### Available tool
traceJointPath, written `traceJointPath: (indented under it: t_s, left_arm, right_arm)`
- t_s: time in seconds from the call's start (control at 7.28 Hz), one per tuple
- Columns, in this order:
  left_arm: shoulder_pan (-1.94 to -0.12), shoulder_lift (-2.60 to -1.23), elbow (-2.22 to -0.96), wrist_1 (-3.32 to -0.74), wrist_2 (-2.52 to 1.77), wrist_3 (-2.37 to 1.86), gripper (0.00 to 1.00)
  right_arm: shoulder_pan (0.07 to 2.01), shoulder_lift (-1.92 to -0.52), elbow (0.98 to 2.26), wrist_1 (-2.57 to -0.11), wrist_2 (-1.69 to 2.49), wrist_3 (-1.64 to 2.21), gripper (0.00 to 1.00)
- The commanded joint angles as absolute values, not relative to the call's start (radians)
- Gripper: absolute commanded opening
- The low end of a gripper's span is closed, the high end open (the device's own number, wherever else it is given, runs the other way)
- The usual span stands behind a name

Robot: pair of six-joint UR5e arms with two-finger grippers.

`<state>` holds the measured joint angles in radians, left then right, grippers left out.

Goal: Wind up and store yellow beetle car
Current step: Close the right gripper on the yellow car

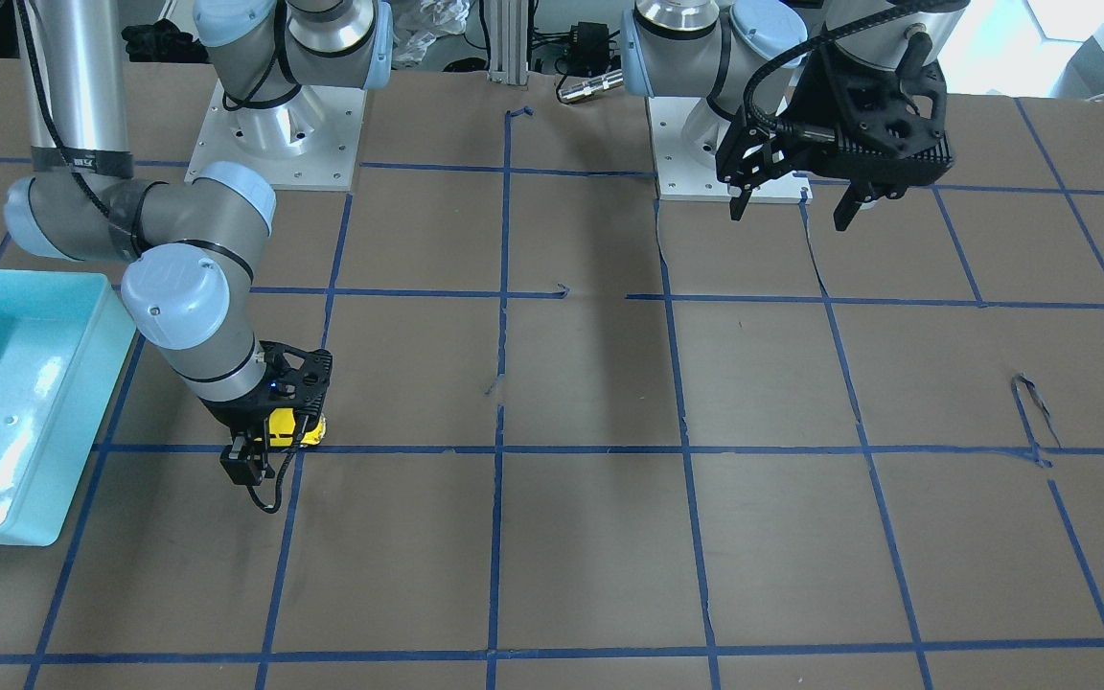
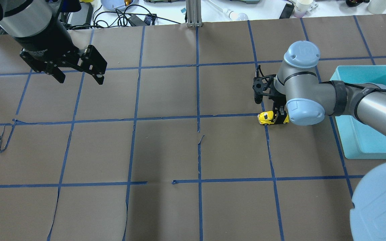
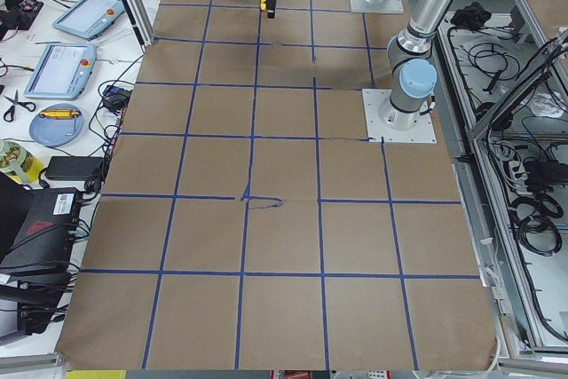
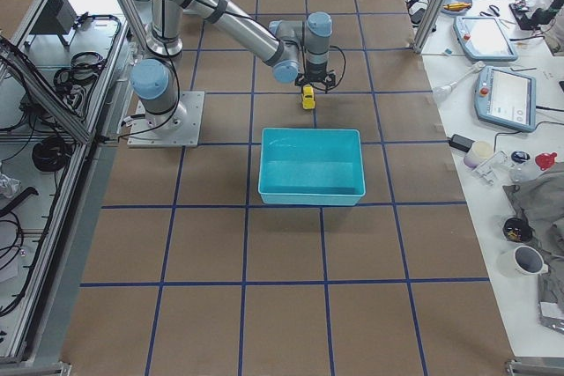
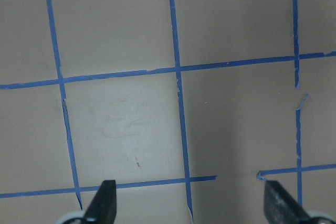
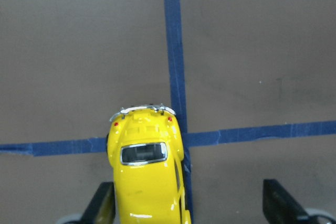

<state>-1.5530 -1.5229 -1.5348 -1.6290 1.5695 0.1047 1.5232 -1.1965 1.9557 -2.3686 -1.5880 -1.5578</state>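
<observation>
A tiny glossy bright-yellow toy beetle car (image 6: 147, 182) with dark windows stands on its wheels on the brown paper-covered tabletop (image 2: 166, 150). It is near the shallow turquoise plastic bin (image 2: 364, 68), on the side of the bin that faces the tabletop's middle. It is clear of the bin's wall and not inside the bin. The car sits right at a crossing of two strips of blue tape (image 6: 178, 139). Its chrome-bumpered end with two small red lights points away from the bin.

The right claw (image 6: 190, 205) is down at the car, spread wide with the toy between its two black fingers (image 6: 278, 205). The car lies close against one finger and well apart from the other, so the claw is not gripping it. Whether the near finger actually touches the yellow body cannot be told. In the overhead view the right arm reaches across the bin's middle, and its grey-and-blue wrist hides much of the claw, leaving the car's (image 2: 267, 117) far end showing beside it.

The left claw (image 2: 79, 78) hangs in the air well away from the bin, across the tabletop from it. Its fingers are spread wide and hold nothing. Its wrist view shows only brown paper and tape lines between the two fingertips (image 5: 105, 203).
</observation>
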Motion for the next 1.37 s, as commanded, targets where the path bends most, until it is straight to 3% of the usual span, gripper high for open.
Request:
traceJointPath:
  t_s: [0.0,0.14,0.27,0.69,1.24]
  left_arm:
    - [-1.552,-1.522,-1.534,-1.628,1.569,0.104,1.0]
    - [-1.552,-1.52,-1.534,-1.628,1.572,0.106,1.0]
    - [-1.552,-1.52,-1.535,-1.628,1.571,0.106,1.0]
    - [-1.551,-1.52,-1.536,-1.629,1.572,0.106,1.0]
    - [-1.551,-1.52,-1.536,-1.629,1.572,0.106,1.0]
  right_arm:
    - [1.523,-1.192,1.966,-2.367,-1.589,-1.56,0.6]
    - [1.523,-1.193,1.967,-2.367,-1.591,-1.575,0.25]
    - [1.523,-1.195,1.965,-2.367,-1.598,-1.583,0.0]
    - [1.522,-1.221,1.922,-2.35,-1.673,-1.582,0.0]
    - [1.412,-1.362,1.768,-2.064,-1.683,-1.588,0.0]
